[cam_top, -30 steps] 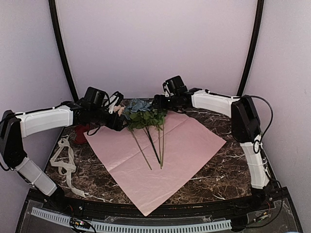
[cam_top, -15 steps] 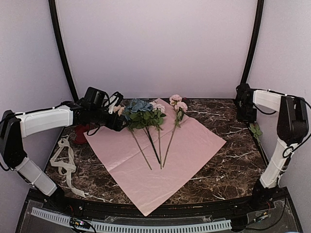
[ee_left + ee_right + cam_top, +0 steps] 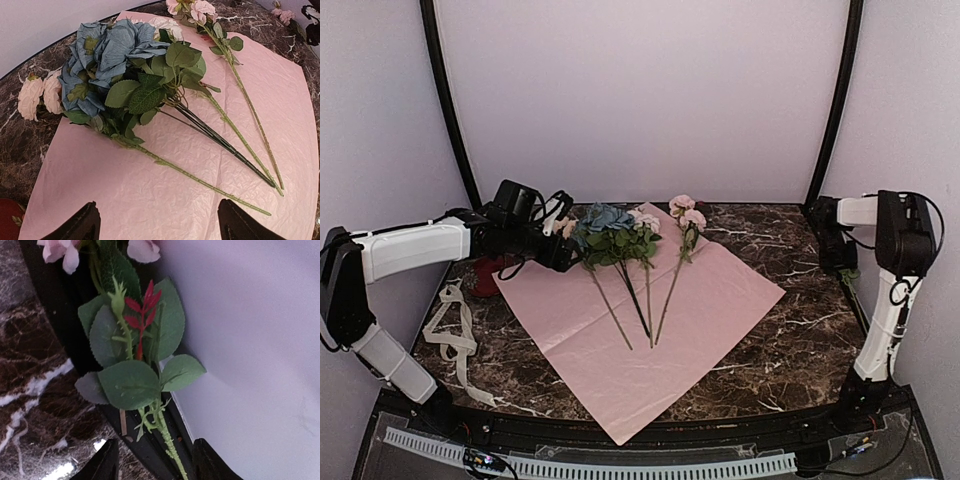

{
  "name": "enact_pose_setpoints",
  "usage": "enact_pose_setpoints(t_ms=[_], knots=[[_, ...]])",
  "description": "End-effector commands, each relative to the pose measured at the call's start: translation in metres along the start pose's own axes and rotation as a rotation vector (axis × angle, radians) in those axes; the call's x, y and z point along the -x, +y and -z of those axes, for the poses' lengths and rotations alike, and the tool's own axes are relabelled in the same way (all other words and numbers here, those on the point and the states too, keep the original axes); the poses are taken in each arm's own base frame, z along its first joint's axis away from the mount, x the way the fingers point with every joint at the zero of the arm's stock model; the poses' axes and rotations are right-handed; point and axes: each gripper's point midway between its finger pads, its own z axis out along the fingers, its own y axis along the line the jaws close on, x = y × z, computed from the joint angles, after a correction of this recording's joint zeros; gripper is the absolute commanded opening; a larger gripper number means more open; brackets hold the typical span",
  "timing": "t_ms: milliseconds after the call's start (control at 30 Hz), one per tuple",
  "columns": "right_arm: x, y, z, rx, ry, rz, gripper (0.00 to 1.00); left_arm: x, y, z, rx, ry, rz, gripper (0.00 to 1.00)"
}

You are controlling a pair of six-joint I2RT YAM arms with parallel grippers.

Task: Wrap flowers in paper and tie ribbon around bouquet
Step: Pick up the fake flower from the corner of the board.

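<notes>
Left wrist: flowers (image 3: 135, 85) lie on paper (image 3: 100, 200) beyond the left claw (image 3: 157, 207).

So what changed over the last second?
The right hand left a pink-headed stem on the paper, swung out to the right edge of the table and now sits open astride a spare leafy stem there. The left hand, the blue-bloom bunch and the ribbon stayed put.
</notes>
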Motion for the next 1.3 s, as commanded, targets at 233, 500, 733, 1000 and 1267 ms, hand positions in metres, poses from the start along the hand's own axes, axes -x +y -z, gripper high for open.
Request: enact_pose_setpoints(t_ms=[233, 500, 733, 1000, 1267], knots=[[0.031, -0.016, -0.025, -0.146, -0.047, 0.044, 0.56, 0.001, 0.006, -0.005, 0.023, 0.022, -0.024, 0.83], [0.029, -0.007, -0.042, -0.152, -0.034, 0.102, 0.58, -0.006, 0.009, -0.013, 0.032, 0.058, -0.024, 0.83], [0.035, -0.016, -0.036, -0.186, -0.062, 0.11, 0.12, -0.007, 0.01, -0.014, 0.038, 0.061, -0.025, 0.83], [0.066, -0.069, 0.027, -0.264, -0.227, -0.025, 0.0, -0.004, 0.01, -0.011, 0.04, 0.052, -0.027, 0.83], [0.07, -0.06, 0.064, -0.028, -0.314, -0.029, 0.19, -0.001, 0.008, -0.008, 0.03, 0.039, -0.021, 0.83]])
